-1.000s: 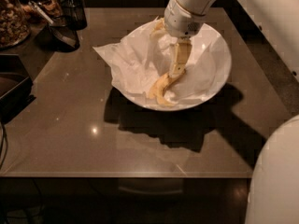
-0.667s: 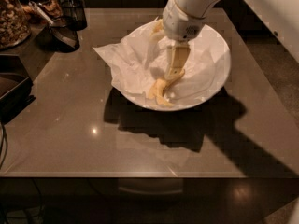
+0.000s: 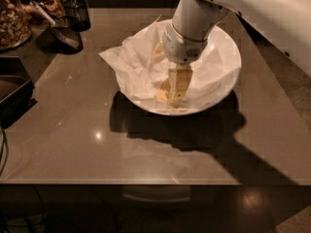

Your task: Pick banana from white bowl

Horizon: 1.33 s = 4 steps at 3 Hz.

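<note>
The white bowl (image 3: pixel 221 76) sits on the glossy brown table, lined with crumpled white paper (image 3: pixel 129 64) that spills over its left rim. The banana (image 3: pixel 162 94) lies at the bowl's front; only a yellow patch of it shows, left of the gripper's tip. My gripper (image 3: pixel 177 95) hangs straight down from the white wrist (image 3: pixel 187 40) into the bowl, its cream-yellow tip down at the banana and covering most of it. A second yellowish patch (image 3: pixel 158 50) shows in the paper behind the wrist; I cannot tell what it is.
Dark containers (image 3: pixel 73 18) and a jar of snacks (image 3: pixel 12 16) stand at the back left. A dark tray (image 3: pixel 12 93) sits at the left edge. The white arm (image 3: pixel 272 13) crosses the top right. The table's front edge (image 3: pixel 146 182) runs below.
The gripper has dropped lower into the bowl, onto the banana, and now covers more of it. The bowl has not moved, but the paper has shifted a little.
</note>
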### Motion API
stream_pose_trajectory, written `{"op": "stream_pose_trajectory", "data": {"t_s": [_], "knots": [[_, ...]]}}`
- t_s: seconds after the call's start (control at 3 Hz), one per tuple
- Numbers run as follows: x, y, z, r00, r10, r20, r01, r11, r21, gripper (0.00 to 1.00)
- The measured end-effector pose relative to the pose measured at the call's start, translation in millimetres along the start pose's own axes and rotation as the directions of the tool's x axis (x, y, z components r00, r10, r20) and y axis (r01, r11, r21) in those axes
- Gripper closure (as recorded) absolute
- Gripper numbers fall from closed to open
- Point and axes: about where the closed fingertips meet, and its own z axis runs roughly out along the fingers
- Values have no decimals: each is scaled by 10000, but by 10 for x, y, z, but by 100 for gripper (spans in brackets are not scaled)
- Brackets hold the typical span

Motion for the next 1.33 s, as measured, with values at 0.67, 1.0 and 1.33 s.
{"op": "stream_pose_trajectory", "data": {"t_s": [0.67,1.0,1.33], "knots": [[132,-222,-219,9993,-15,-373,25,9997,252,25],[97,-159,-148,9995,-34,-326,38,9999,124,29],[-23,-78,21,9997,-190,-177,186,9996,-190,29]]}}
